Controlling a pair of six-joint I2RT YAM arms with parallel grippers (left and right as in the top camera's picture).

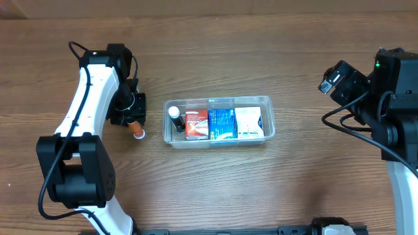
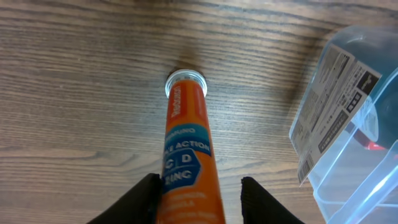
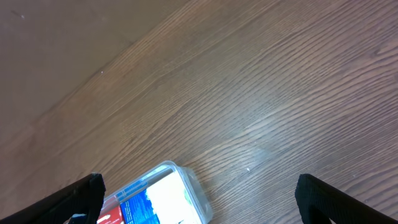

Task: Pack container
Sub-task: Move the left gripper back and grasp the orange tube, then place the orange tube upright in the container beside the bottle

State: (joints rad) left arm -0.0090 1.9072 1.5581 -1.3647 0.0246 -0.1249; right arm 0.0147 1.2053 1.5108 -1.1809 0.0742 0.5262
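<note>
The container (image 1: 219, 100) is a clear rectangular tub at the table's middle. It holds a small dark bottle (image 1: 175, 117), a red carton (image 1: 196, 124), a blue carton (image 1: 222, 123) and a white carton (image 1: 250, 122). An orange tube (image 1: 136, 129) stands on the table just left of the tub. My left gripper (image 1: 134, 117) is open around the tube (image 2: 186, 149): the left finger touches it, and the right finger stands off with a gap. The tub's corner (image 2: 354, 155) shows at the right of the left wrist view. My right gripper (image 1: 336, 78) is open wide and empty, high at the right, with the tub's end (image 3: 193, 186) below it.
The table is brown wood (image 1: 294, 183). The left arm's base (image 1: 78, 170) stands at the front left and the right arm (image 1: 398, 117) at the far right edge.
</note>
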